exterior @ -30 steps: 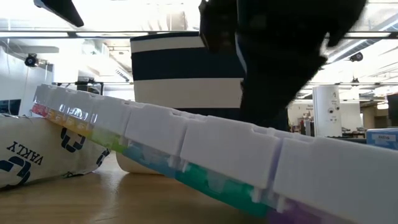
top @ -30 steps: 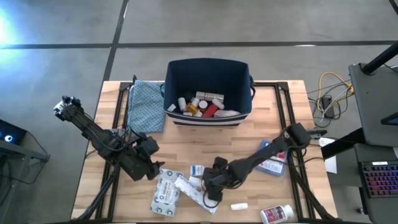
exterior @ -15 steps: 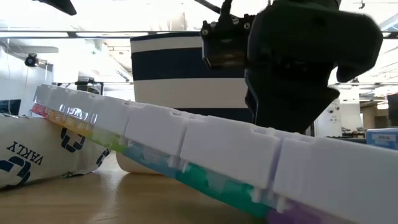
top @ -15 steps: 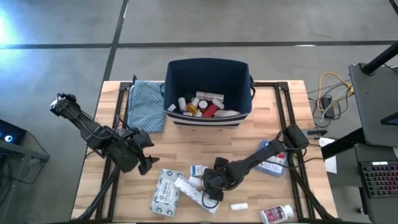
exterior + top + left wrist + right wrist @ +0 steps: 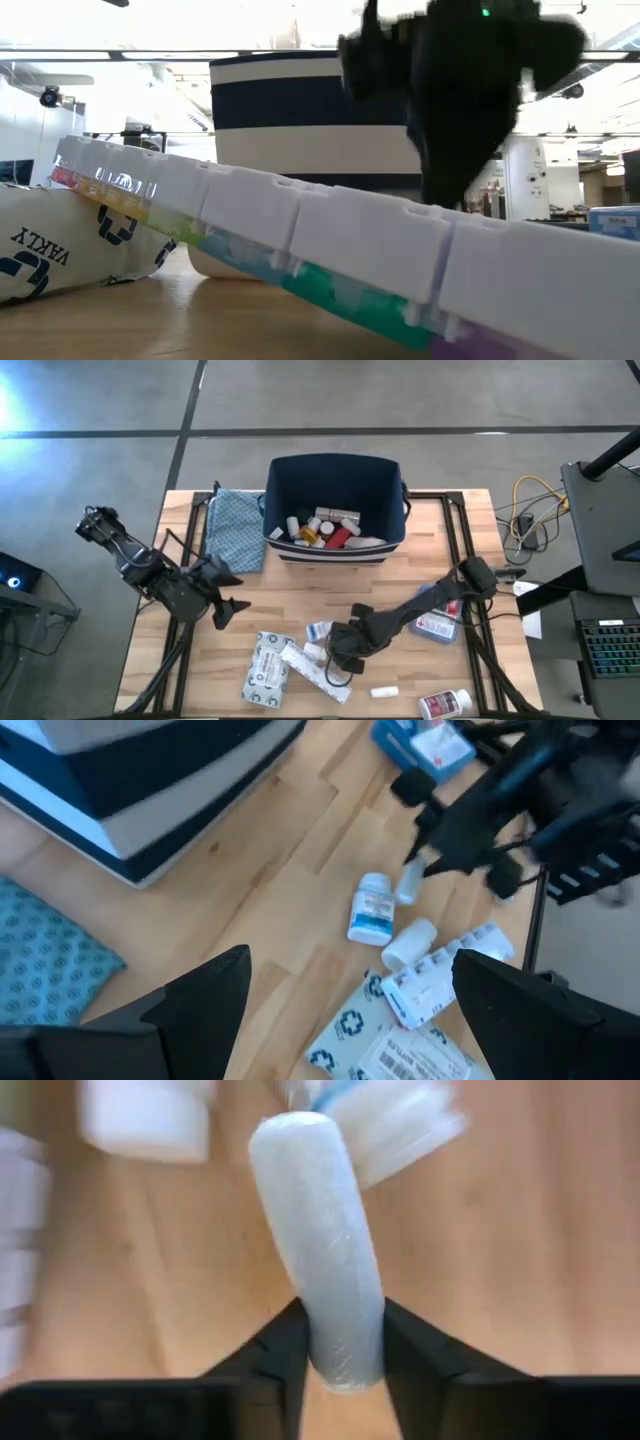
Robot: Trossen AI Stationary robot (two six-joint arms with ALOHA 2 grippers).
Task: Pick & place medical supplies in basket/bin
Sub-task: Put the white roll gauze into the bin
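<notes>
My right gripper (image 5: 338,653) stands near the table's front middle, shut on a small white roll (image 5: 322,1230) wrapped in clear film. Beside it lie a white bottle with a blue label (image 5: 318,631), a plain white bottle (image 5: 408,942) and a white pill organizer (image 5: 315,666). The navy bin (image 5: 335,462) stands at the far middle with several supplies (image 5: 325,528) on its floor. My left gripper (image 5: 228,610) hangs open over the table's left part, holding nothing. My right gripper pinches the white roll near one end (image 5: 340,1350) between its two fingers. The fingers (image 5: 285,1345) come from above, pointing steeply down. The roll runs on beyond the fingertips. Whether its far end rests on the table, I cannot tell.
A white crossed packet (image 5: 265,666) lies left of the organizer, a blue-and-white box (image 5: 438,626) to the right, a red-labelled bottle (image 5: 445,705) and a small white piece (image 5: 385,691) at the front right. A folded teal cloth (image 5: 235,530) lies left of the bin.
My left gripper has drawn back from the packet toward the table's left edge and risen, staying open. My right gripper has tipped more steeply down over the roll, and in the low view its fingers have drawn together.
</notes>
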